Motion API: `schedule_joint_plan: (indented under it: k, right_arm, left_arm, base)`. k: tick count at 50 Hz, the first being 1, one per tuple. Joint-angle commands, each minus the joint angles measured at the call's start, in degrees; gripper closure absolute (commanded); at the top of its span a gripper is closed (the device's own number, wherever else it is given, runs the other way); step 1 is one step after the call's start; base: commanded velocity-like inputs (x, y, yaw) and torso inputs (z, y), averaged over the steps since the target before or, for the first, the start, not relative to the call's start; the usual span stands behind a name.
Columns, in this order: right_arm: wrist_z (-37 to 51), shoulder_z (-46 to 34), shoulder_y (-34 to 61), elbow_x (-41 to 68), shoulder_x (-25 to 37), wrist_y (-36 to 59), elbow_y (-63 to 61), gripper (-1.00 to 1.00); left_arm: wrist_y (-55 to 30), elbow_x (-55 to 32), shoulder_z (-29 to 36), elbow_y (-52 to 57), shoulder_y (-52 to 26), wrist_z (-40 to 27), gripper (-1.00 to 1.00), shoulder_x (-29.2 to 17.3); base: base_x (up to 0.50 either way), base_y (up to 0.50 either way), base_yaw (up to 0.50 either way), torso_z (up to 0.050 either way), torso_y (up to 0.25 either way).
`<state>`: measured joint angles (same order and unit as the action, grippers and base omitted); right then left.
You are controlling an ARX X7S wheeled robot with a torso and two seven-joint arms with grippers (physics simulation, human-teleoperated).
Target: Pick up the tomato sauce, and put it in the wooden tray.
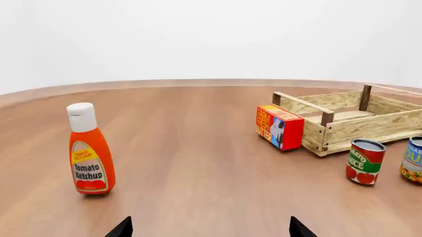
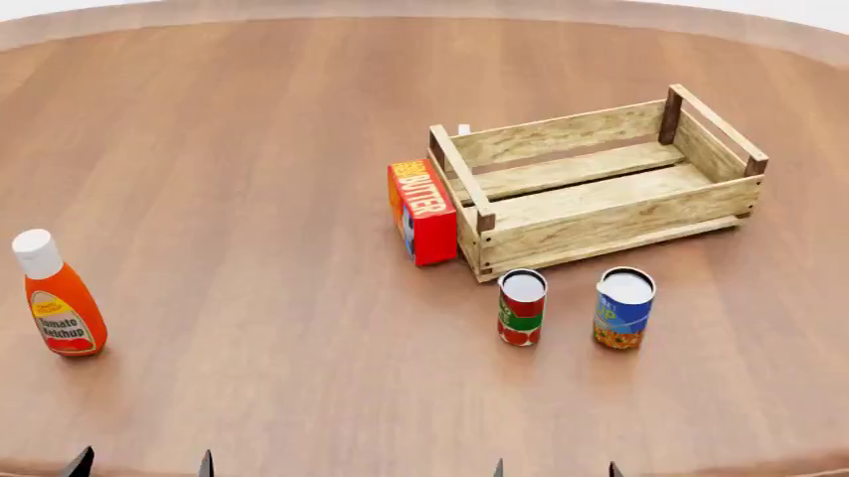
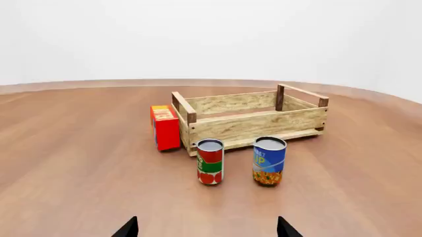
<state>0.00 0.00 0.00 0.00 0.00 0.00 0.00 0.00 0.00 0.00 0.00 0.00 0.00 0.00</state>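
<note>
Left pincer (image 1: 209, 228): two black, pointed fingertips, matte, no markings visible. Right pincer (image 3: 205, 228): identical black wedge-shaped tips. Remaining bodywork out of frame.

The brown wooden table (image 2: 265, 119) carries a ketchup bottle (image 2: 56, 295) off to the left, a crate (image 2: 597, 184) with a butter box (image 2: 421, 212) against its end, and two upright cans just before it (tomato sauce (image 2: 522, 307), blue can (image 2: 623, 307))
</note>
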Motion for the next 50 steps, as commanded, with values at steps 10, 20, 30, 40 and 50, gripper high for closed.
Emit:
schedule_joint_plan:
  k: [10,20,30,40,50]
  right_arm:
    - [6.07,-2.92,-0.25,0.94,1.9,1.1,-1.07,-1.0]
    - [7.11,-4.24,-0.08,3.01,2.98,2.14,-1.0,-1.0]
    - [8.01,-4.92,0.31,4.52,3.8,2.59,-0.73,-1.0]
    - [8.13,-5.82,0.74,5.83,4.64,3.39,-0.52,-1.0]
    - [8.38,-6.5,0.79,7.03,5.35,3.7,-0.72,-1.0]
  left_arm:
    - [-0.23,-2.4,2.47,0.34,0.01,-2.68,-1.0,-2.15]
    - [-0.04,-3.56,3.71,0.09,-0.15,-4.04,-1.0,-3.22]
    - [-0.2,-4.09,4.66,0.19,-0.22,-4.99,-1.0,-4.0]
    - [-0.2,-4.74,5.47,0.19,-0.33,-5.78,-1.0,-4.69]
    - [-0.03,-5.27,6.22,0.11,-0.36,-6.55,-1.0,-5.33]
  base:
    - [0.0,0.0,0.0,0.0,0.0]
    - [0.0,0.0,0.0,0.0,0.0]
    - [0.0,0.0,0.0,0.0,0.0]
    - [0.01,0.0,0.0,0.0,0.0]
    - [0.34,0.0,0.0,0.0,0.0]
